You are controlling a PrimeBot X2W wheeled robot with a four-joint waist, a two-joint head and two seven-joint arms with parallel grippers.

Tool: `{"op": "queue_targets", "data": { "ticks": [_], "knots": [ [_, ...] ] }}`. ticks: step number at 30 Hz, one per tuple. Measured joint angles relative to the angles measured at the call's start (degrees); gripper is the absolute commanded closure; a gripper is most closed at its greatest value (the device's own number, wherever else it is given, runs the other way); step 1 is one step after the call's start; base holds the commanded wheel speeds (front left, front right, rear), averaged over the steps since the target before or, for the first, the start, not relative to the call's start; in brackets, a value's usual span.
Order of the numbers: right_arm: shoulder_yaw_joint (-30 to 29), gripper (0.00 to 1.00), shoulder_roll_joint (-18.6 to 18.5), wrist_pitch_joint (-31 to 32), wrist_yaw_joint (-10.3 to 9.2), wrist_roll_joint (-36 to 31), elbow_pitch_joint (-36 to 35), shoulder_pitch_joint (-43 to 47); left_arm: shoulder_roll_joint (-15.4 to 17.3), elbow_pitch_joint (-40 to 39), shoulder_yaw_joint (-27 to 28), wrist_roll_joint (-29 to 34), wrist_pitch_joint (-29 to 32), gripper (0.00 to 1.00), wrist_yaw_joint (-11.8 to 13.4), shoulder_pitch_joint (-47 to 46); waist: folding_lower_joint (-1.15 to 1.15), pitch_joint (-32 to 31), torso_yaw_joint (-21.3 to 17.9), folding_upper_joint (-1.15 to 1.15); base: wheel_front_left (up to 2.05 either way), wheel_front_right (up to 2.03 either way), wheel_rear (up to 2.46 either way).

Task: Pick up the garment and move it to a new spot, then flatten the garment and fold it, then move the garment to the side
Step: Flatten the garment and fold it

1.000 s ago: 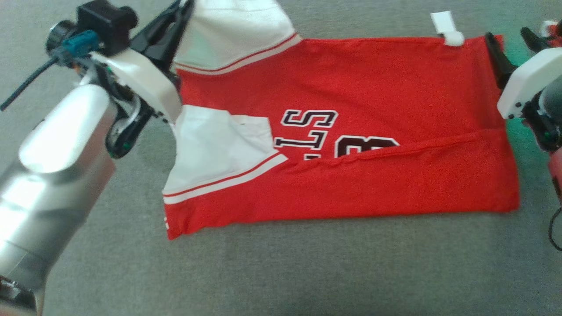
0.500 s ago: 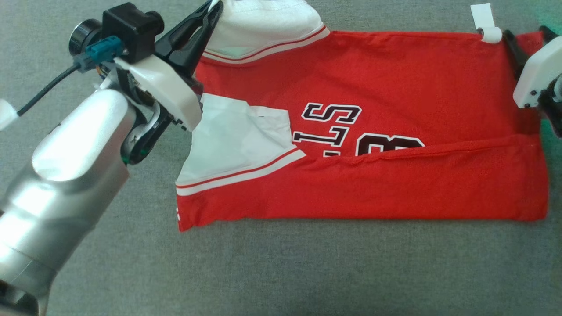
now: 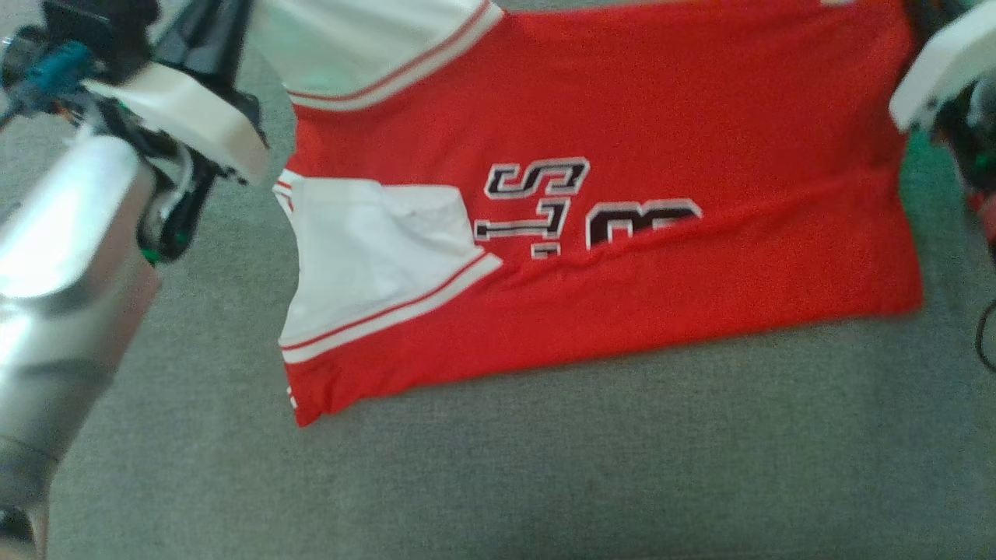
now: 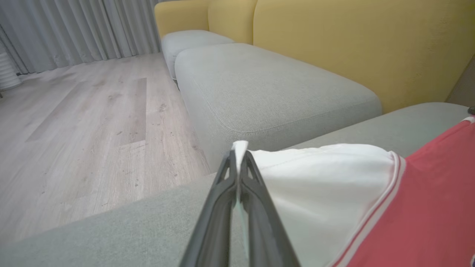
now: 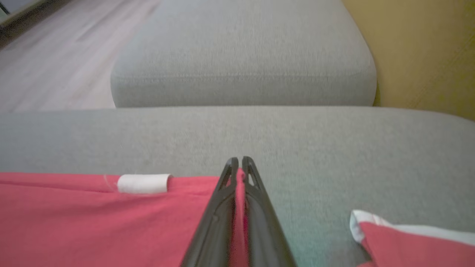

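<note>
Bare grey seat cushion (image 3: 545, 482) runs along the bottom of the head view. Above it, across the middle of the frame, the garment (image 3: 661, 311) lies spread on the cushion. It is a red jersey with white sleeves, and a fold covers the lower part of its black lettering.

In the left wrist view, the left gripper (image 4: 238, 155) rises from the bottom centre. Its fingers are pinched together on the edge of the white sleeve (image 4: 319, 185), which peeks out between the tips.

In the right wrist view, the right gripper (image 5: 238, 163) is likewise clamped tight, with the garment's red edge caught between its fingers. A white tag (image 5: 144, 183) sits on that edge just to the left.

Farther up the left wrist view are a second cushion (image 4: 267, 92), the yellow backrest (image 4: 334, 48), a wooden floor (image 4: 92, 122) and curtains (image 4: 74, 29).
</note>
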Motion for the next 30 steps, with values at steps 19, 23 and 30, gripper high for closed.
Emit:
{"op": "queue_targets", "data": {
  "ticks": [19, 23, 30],
  "knots": [
    [0.15, 1.0, 3.97, -5.33, -0.01, 5.1, 3.28, -8.88, -3.6, 15.34, -0.15, 1.24, -7.46, 1.0, -4.65, -11.25, 0.0, 1.23, -0.71, 0.0, 0.0, 0.0, 0.0],
    [1.74, 1.0, 2.83, -4.04, -0.01, 7.61, 2.99, -6.99, -3.83, 15.4, -1.96, 0.79, -7.14, 1.0, -5.58, -9.57, 0.0, -0.1, 0.06, 0.0, 0.0, 0.0, 0.0],
    [6.47, 1.0, -1.09, 1.88, -0.01, 12.58, -0.54, 1.65, -0.24, 5.44, -8.48, -6.2, 0.02, 1.0, -6.05, -0.26, 0.0, -3.48, 1.0, 0.0, 0.0, 0.0, 0.0]
  ]
}}
